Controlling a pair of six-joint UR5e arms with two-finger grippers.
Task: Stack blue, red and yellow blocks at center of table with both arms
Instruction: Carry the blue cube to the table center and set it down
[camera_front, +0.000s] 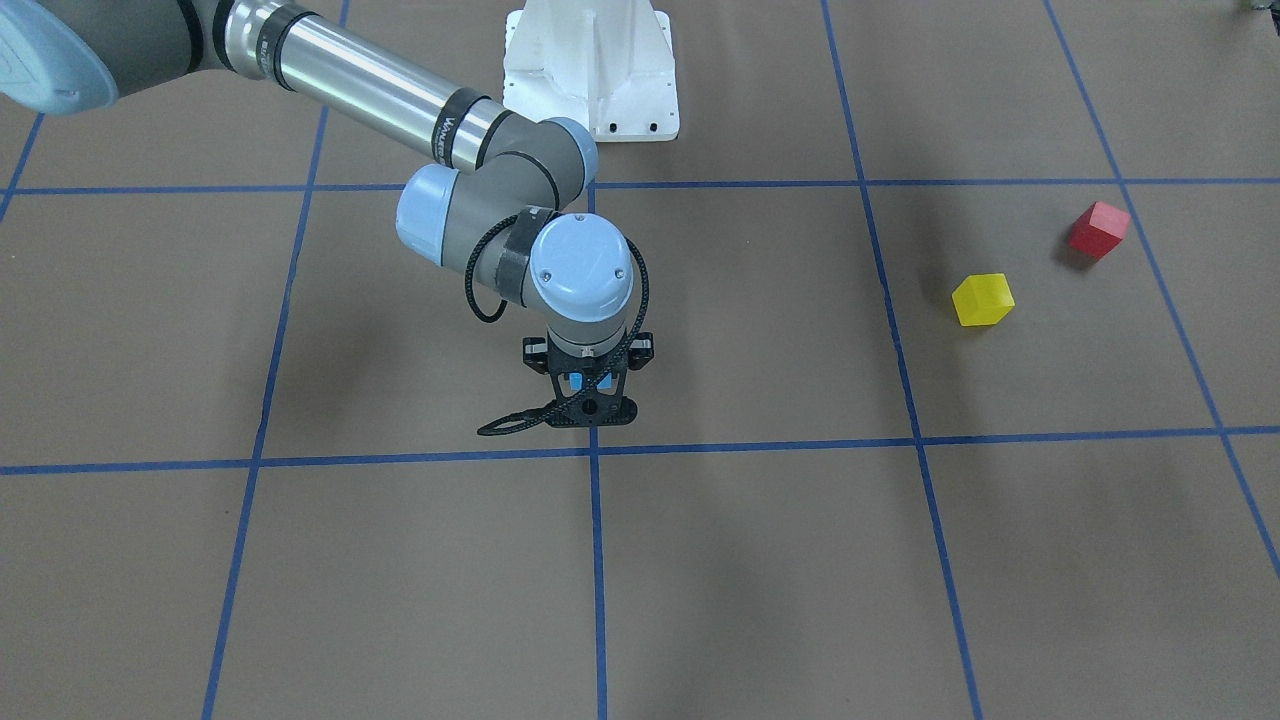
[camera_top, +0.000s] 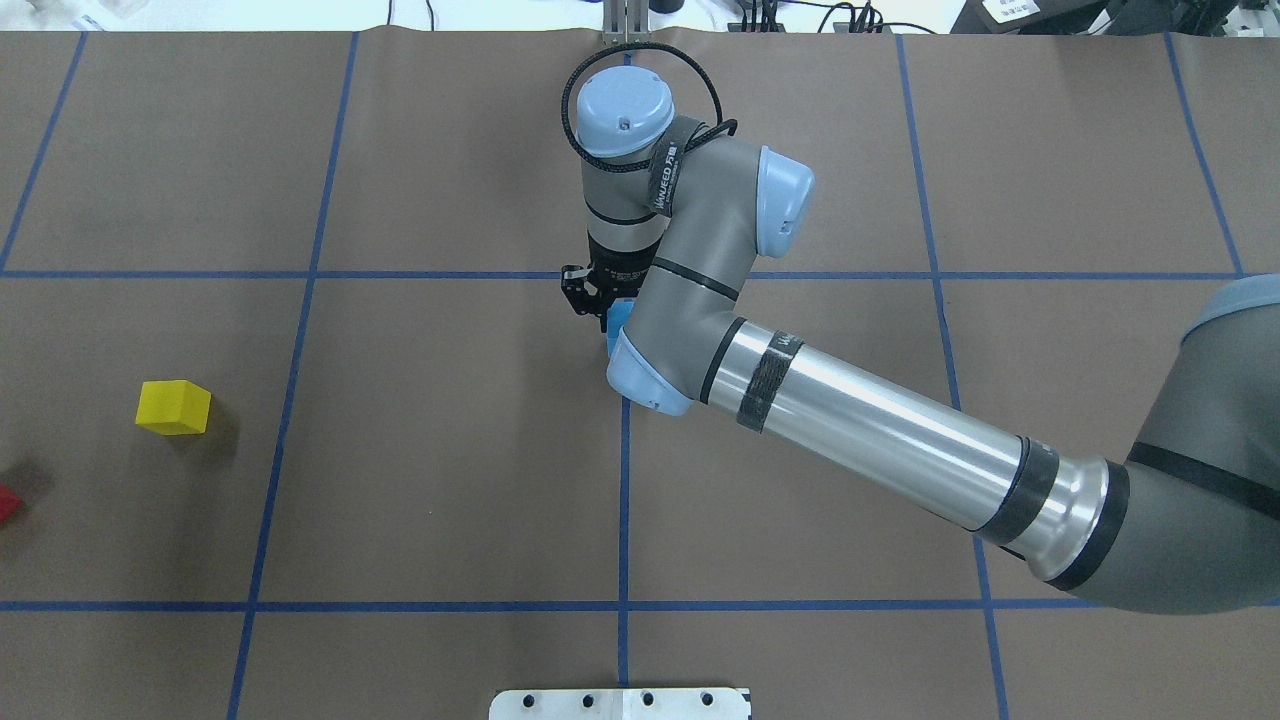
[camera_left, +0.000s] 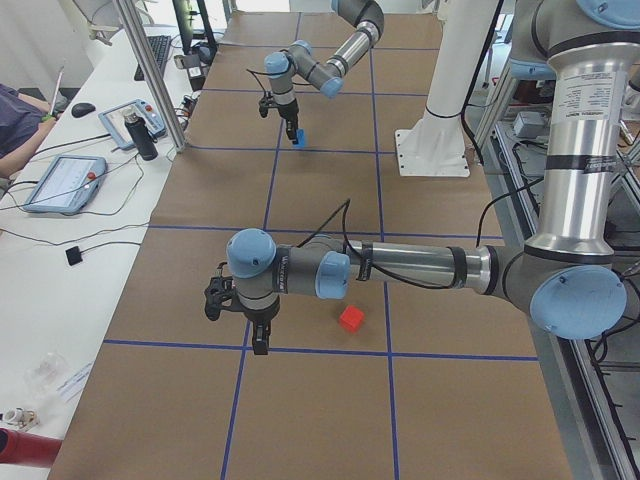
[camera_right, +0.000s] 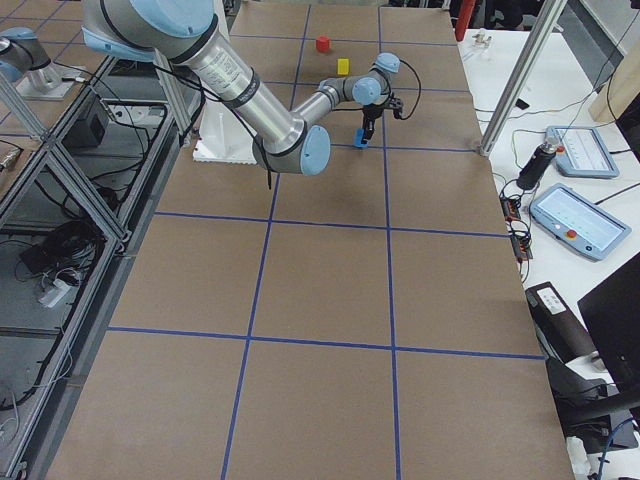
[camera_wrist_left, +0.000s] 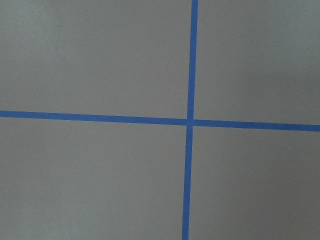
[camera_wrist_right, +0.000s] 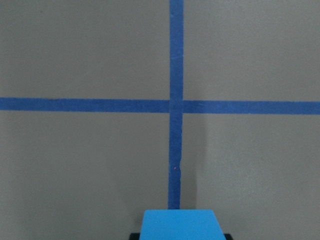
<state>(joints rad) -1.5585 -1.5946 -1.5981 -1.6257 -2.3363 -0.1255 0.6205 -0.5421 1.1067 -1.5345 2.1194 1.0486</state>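
My right gripper (camera_front: 590, 388) is shut on the blue block (camera_front: 577, 381) and holds it low over the table's centre, by a tape crossing. The blue block also shows in the overhead view (camera_top: 618, 318) and at the bottom of the right wrist view (camera_wrist_right: 181, 225). The yellow block (camera_front: 982, 300) and the red block (camera_front: 1097, 230) lie apart on the table on my left side. My left gripper (camera_left: 258, 335) shows only in the exterior left view, hanging above the table near the red block (camera_left: 350, 318); I cannot tell whether it is open.
The white robot base (camera_front: 590, 70) stands at the table's robot-side edge. Blue tape lines (camera_wrist_left: 190, 120) grid the brown table. An operators' bench with tablets (camera_left: 62, 182) runs along the far side.
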